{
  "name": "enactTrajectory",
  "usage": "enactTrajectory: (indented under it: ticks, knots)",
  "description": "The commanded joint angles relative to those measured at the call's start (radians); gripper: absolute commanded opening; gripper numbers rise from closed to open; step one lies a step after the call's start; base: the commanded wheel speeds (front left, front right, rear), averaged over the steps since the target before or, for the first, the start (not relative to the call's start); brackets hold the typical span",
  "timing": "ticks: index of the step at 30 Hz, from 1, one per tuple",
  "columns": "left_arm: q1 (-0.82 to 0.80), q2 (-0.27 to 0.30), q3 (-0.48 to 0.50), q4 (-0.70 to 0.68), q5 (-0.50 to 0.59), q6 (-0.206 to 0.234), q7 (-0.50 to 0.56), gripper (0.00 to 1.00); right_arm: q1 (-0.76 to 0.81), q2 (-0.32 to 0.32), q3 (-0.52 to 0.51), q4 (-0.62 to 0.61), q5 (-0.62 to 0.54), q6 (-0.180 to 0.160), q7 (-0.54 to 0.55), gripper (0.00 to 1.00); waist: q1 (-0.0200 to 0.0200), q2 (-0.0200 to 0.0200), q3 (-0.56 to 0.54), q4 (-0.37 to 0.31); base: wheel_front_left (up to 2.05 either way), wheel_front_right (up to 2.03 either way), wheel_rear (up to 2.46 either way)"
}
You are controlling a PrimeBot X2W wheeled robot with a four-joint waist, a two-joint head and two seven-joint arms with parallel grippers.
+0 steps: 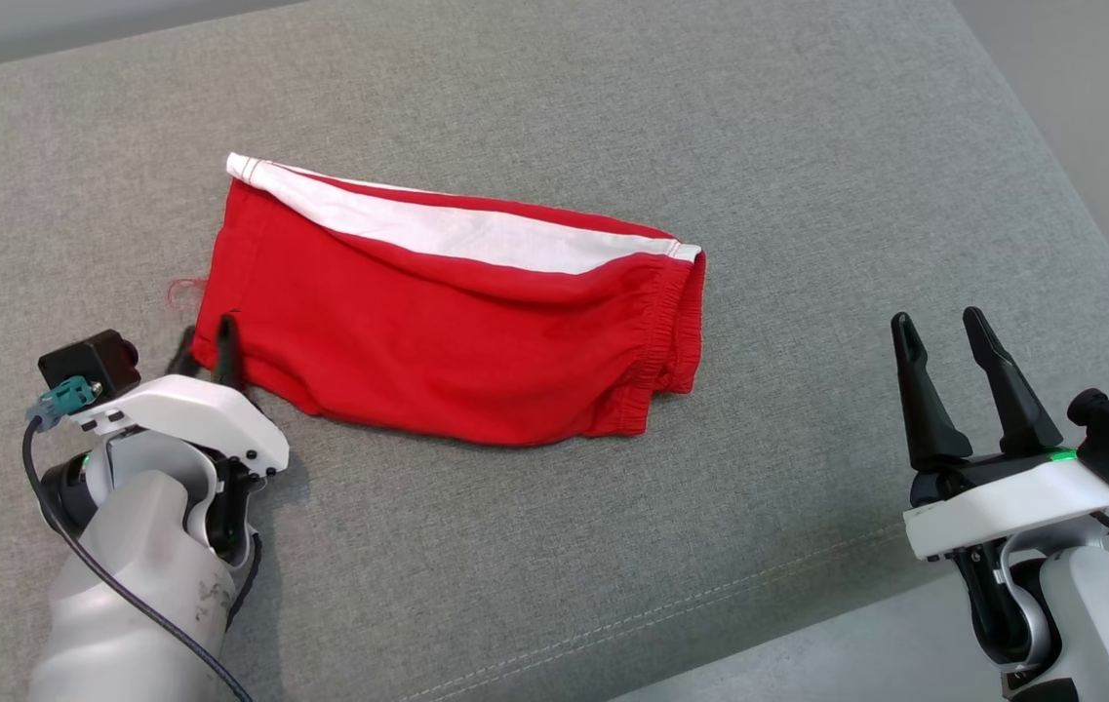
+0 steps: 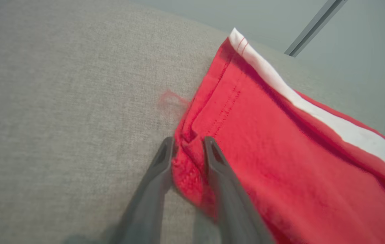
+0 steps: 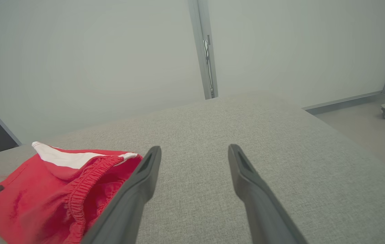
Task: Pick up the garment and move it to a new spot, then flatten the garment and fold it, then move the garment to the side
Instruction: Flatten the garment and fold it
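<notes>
Head view, garment [image 1: 456, 322]: red, with a white band [image 1: 456, 229], lying fairly flat on the grey cushion [image 1: 613, 117].
Head view, left gripper [image 1: 208, 336]: at the garment's near hem corner, on my left, fingers down on the cloth.
Head view, right gripper [image 1: 939, 322]: well apart from the garment, off its elastic waistband [image 1: 656, 331] end, jaws spread wide and empty.
Left wrist view, left gripper [image 2: 189, 142]: one finger outside the garment's hem edge, the other on top of the cloth, with a bunched fold between. The jaws stand part-way apart; the view is blurred, so I cannot tell whether they truly pinch.
Left wrist view, loose thread [image 2: 168, 98]: just beside the garment's hem.
Right wrist view, right gripper [image 3: 195, 150]: fingers wide, pointing past the garment's [image 3: 43, 189] waistband, touching nothing.
Risk, slip: my bite looks shallow, so the corner could pull free on lifting.
Risk, partial layer: catching one layer only would let the garment open and sag.
Risk, bunching: a one-corner lift would crumple the garment, leaving more to flatten.
</notes>
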Motion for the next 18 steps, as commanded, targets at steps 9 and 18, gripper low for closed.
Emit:
enactTrajectory:
  ticks: [9,18]
  knots:
    - [0.008,-0.003,0.042,-0.053,0.016,-0.018,0.000,0.00,-0.003,-0.020,0.009,-0.021,-0.006,0.004,-0.013,1.00,0.0000,0.0000,-0.008,0.046,0.00,0.00,0.00]
    - [0.125,-0.046,0.075,-0.212,0.081,-0.001,0.000,0.00,-0.009,-0.033,-0.006,-0.012,-0.022,0.004,-0.013,1.00,0.0000,0.0000,-0.031,0.151,0.00,0.00,0.00]
